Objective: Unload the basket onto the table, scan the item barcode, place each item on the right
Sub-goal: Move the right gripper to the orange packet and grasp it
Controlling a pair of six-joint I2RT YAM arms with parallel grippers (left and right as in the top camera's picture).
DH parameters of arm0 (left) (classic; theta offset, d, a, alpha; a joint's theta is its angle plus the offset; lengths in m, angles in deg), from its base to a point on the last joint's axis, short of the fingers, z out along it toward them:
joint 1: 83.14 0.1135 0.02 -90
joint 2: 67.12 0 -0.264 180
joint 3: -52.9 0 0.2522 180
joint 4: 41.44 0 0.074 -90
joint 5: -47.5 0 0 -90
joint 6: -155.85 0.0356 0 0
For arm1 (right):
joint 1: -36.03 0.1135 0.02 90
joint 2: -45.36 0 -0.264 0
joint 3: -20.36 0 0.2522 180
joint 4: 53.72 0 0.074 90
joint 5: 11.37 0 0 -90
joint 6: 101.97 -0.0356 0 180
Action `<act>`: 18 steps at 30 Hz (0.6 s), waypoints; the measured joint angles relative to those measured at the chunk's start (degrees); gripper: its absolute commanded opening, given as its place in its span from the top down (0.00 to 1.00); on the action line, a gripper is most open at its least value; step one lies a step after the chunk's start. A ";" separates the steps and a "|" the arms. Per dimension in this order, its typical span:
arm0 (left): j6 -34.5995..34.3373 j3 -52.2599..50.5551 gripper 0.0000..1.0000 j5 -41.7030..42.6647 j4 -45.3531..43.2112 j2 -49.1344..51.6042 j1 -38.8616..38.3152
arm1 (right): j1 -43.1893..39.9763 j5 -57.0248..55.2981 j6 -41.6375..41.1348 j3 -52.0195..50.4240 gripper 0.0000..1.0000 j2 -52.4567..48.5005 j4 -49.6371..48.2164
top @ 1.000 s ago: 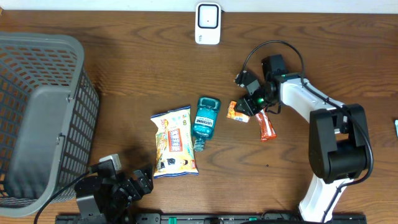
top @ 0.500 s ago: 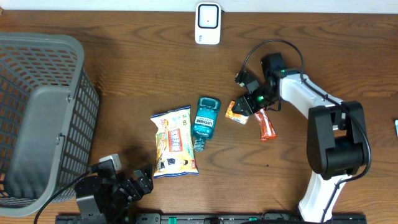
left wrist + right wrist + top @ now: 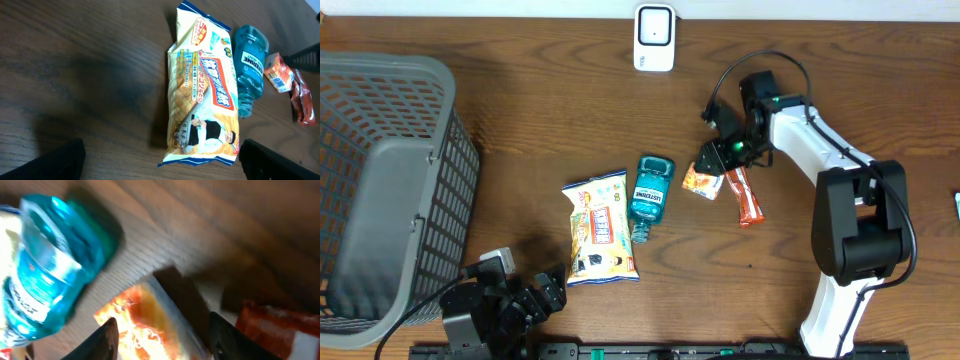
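At the far left stands the grey basket (image 3: 450,150), and below it, near the table's front edge, the left gripper (image 3: 548,288) rests with its fingers spread wide and nothing between them. Next come the snack bag (image 3: 600,228) and, touching its right edge, the blue mouthwash bottle (image 3: 650,195). Just right of the bottle lies the small orange packet (image 3: 701,181), flat on the wood, with a red packet (image 3: 748,198) beside it. The white scanner (image 3: 653,38) sits well apart at the far edge.

The change is on the right: a second ago the right gripper (image 3: 722,152) sat lower, right over the orange packet, with its fingers closer together. Now it has risen a little and its fingers stand apart, clamped on nothing; its wrist view shows the packet lying loose below them. That reads as a let-go or missed pick, so the item looks no closer to the scanner and would need a fresh grasp
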 measured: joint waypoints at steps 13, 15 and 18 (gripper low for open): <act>0.00 0.00 0.01 0.00 0.00 0.00 0.00 | 0.13 2.51 1.75 -3.56 0.91 -0.98 -3.15; 0.02 0.00 0.02 0.00 0.00 0.00 0.00 | 0.11 4.20 1.53 -3.48 0.99 -1.70 -2.93; 0.00 0.00 0.01 0.00 0.00 0.00 0.00 | 0.04 5.79 1.60 -3.13 0.99 -2.19 -1.84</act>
